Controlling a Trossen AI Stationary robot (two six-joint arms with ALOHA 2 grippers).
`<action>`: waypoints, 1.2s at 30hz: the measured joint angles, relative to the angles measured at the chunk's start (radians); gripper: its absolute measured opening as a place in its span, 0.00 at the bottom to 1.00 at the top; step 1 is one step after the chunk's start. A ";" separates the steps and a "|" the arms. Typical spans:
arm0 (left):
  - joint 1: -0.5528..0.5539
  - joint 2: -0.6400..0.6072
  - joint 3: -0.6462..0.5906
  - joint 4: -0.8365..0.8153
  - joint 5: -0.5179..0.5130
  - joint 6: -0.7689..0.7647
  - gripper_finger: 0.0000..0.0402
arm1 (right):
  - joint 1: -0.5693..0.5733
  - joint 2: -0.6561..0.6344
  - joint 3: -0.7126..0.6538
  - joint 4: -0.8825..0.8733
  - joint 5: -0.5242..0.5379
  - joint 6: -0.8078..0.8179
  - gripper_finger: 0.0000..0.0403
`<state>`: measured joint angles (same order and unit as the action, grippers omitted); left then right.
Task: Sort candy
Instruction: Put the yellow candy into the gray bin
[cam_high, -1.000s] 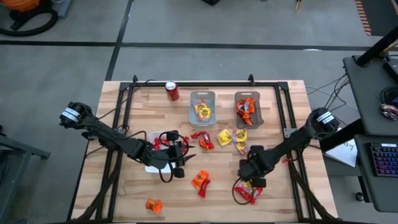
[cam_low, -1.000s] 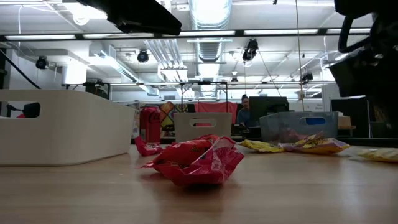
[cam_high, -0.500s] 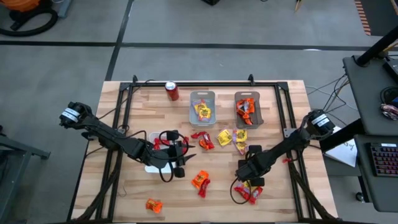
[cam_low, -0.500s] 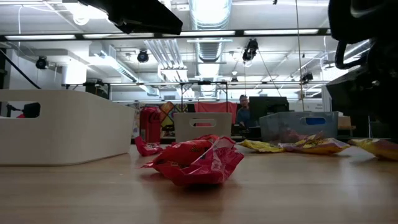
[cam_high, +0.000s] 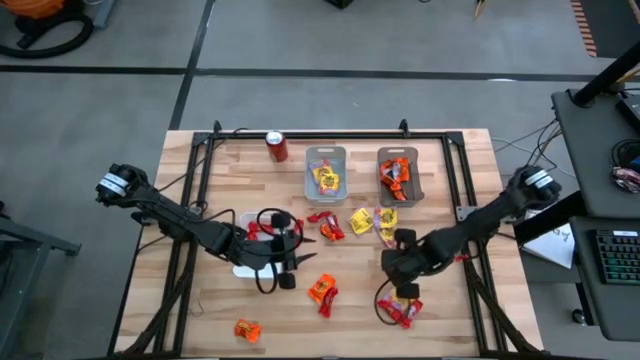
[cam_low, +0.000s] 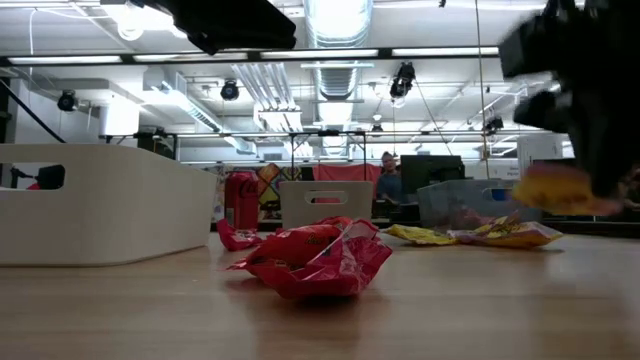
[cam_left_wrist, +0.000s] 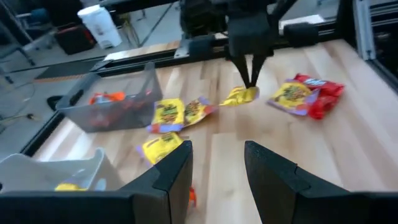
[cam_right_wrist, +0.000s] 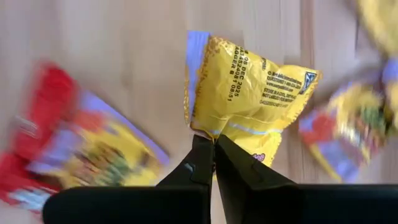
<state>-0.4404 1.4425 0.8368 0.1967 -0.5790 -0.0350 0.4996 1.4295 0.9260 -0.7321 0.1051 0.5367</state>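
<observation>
Right end effector (cam_right_wrist: 213, 149) just clamped down on a yellow candy (cam_right_wrist: 249, 99) and is lifting it off the desk (cam_high: 450, 320) near the front right. Next it probably needs carrying to the tray of yellow candy (cam_high: 325, 172) at the back edge. Left end effector (cam_left_wrist: 216, 163) is hanging spread apart, empty, mid-left.

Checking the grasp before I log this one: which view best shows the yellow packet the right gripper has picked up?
The right wrist view: the yellow packet is large in the middle, pinched at its edge by the shut right gripper. The left wrist view shows it small, dangling. The low view shows a blur. In the high view the arm hides it.
</observation>
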 joint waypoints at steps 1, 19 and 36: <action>0.000 0.000 0.000 0.004 0.011 0.001 0.32 | -0.002 -0.018 0.000 0.030 0.000 -0.008 0.02; 0.007 0.112 -0.048 0.467 0.287 0.235 0.32 | -0.071 -0.085 0.000 0.555 -0.261 -0.171 0.02; 0.044 0.361 0.097 0.569 0.306 0.240 0.32 | -0.135 -0.086 0.001 0.611 -0.349 -0.232 0.02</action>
<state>-0.3962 1.8031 0.9341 0.7652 -0.2728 0.2054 0.3647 1.3434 0.9268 -0.1207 -0.2441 0.3043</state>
